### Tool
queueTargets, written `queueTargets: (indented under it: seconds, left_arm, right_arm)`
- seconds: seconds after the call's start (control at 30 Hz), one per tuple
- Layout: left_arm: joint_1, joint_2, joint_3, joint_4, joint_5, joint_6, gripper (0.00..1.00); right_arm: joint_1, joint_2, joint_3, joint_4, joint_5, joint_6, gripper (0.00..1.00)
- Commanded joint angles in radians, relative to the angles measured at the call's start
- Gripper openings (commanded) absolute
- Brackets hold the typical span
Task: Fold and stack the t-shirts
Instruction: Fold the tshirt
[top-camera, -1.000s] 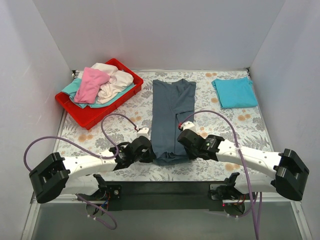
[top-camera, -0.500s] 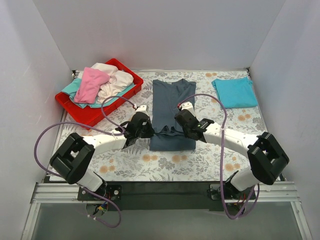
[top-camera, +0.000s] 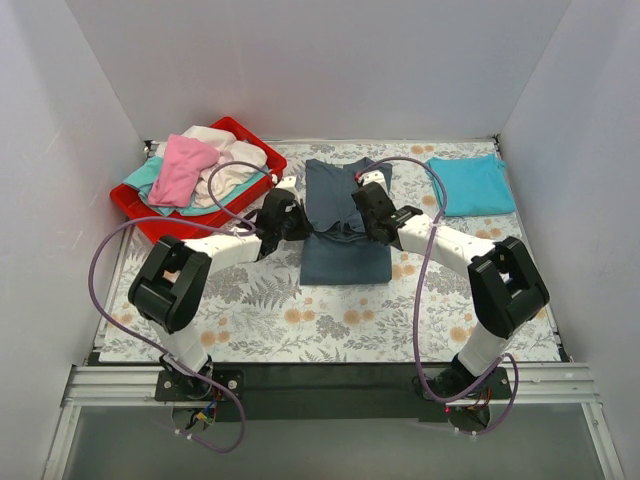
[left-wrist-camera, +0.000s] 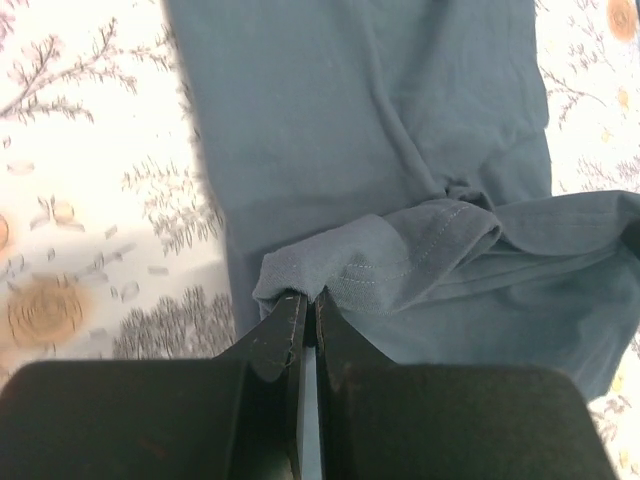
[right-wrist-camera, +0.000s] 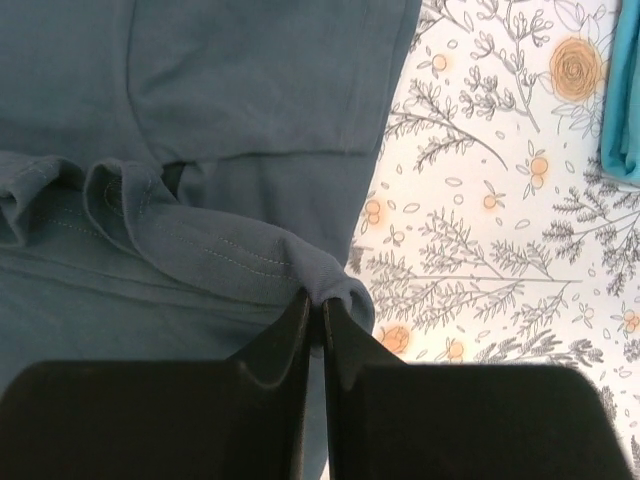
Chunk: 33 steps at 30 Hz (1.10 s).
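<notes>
The slate grey-blue t-shirt (top-camera: 345, 225) lies lengthways in the middle of the table, its near hem lifted and carried back over itself. My left gripper (top-camera: 296, 222) is shut on the hem's left corner (left-wrist-camera: 300, 275). My right gripper (top-camera: 366, 216) is shut on the hem's right corner (right-wrist-camera: 325, 280). The hem sags in folds between them. A folded turquoise t-shirt (top-camera: 470, 184) lies at the back right and shows at the edge of the right wrist view (right-wrist-camera: 625, 90). Pink (top-camera: 183, 168), cream-white (top-camera: 232, 165) and teal (top-camera: 148, 178) shirts lie heaped in the tray.
A red plastic tray (top-camera: 152, 226) stands at the back left on the floral table cover (top-camera: 330, 325). White walls close in the back and both sides. Purple cables loop above both arms.
Both grippers have carried the grey-blue shirt's near hem from the front of the table back towards its collar, so that the shirt now lies doubled and shorter.
</notes>
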<state>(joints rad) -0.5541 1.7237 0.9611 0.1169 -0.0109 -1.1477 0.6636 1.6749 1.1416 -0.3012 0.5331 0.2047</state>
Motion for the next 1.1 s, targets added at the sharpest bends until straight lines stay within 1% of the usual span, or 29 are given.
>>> queueTargets:
  seconds: [0.0, 0.17, 0.3, 0.33, 0.37, 0.4, 0.43, 0.47, 0.53, 0.57, 0.6, 0.63, 0.7, 0.83, 0.93, 0.97, 1.07]
  left_arm:
    - [0.026, 0.054, 0.067, 0.023, 0.057, 0.046, 0.0]
    - [0.054, 0.117, 0.134, 0.017, 0.083, 0.057, 0.0]
    - [0.074, 0.172, 0.195, -0.032, 0.059, 0.066, 0.0]
    - [0.075, 0.174, 0.203, -0.039, 0.048, 0.071, 0.02]
    - [0.074, 0.163, 0.208, -0.042, 0.031, 0.074, 0.17]
    - [0.075, 0.145, 0.22, -0.045, 0.023, 0.08, 0.25]
    - [0.075, 0.145, 0.228, -0.045, 0.023, 0.083, 0.34]
    - [0.074, 0.123, 0.234, -0.054, -0.013, 0.088, 0.5]
    - [0.074, 0.102, 0.243, -0.062, -0.05, 0.098, 0.6]
    - [0.074, 0.071, 0.24, -0.068, -0.061, 0.098, 0.63]
    - [0.074, 0.057, 0.231, -0.068, -0.073, 0.097, 0.7]
    - [0.074, 0.038, 0.199, -0.063, -0.072, 0.092, 0.71]
    - [0.069, -0.013, 0.157, -0.03, -0.06, 0.071, 0.71]
    - [0.042, -0.064, 0.033, 0.033, -0.003, 0.039, 0.71]
    - [0.019, -0.085, -0.022, 0.087, 0.052, -0.003, 0.71]
    - [0.007, -0.088, -0.059, 0.133, 0.087, -0.018, 0.71]
    - [-0.032, -0.079, -0.09, 0.208, 0.117, -0.046, 0.71]
  right_arm:
    - [-0.028, 0.032, 0.058, 0.036, -0.012, -0.036, 0.01]
    - [-0.061, 0.1, 0.093, 0.043, -0.039, -0.05, 0.01]
    - [-0.085, 0.149, 0.125, 0.043, -0.053, -0.051, 0.01]
    - [-0.085, 0.149, 0.13, 0.042, -0.045, -0.053, 0.1]
    - [-0.085, 0.137, 0.136, 0.039, -0.042, -0.056, 0.18]
    - [-0.085, 0.112, 0.139, 0.036, -0.044, -0.062, 0.35]
    - [-0.085, 0.112, 0.141, 0.036, -0.044, -0.065, 0.41]
    - [-0.085, 0.079, 0.136, 0.034, -0.042, -0.067, 0.45]
    - [-0.084, 0.039, 0.123, 0.036, -0.064, -0.07, 0.51]
    - [-0.084, 0.002, 0.113, 0.036, -0.08, -0.07, 0.52]
    - [-0.084, -0.013, 0.087, 0.043, -0.102, -0.071, 0.52]
    - [-0.084, -0.029, 0.073, 0.056, -0.161, -0.083, 0.53]
    - [-0.082, -0.05, 0.041, 0.092, -0.217, -0.091, 0.53]
    - [-0.084, -0.027, 0.044, 0.108, -0.324, -0.097, 0.52]
    - [-0.084, -0.009, 0.047, 0.123, -0.399, -0.097, 0.5]
    - [-0.084, 0.002, 0.049, 0.129, -0.418, -0.094, 0.5]
    - [-0.084, 0.034, 0.067, 0.142, -0.473, -0.084, 0.5]
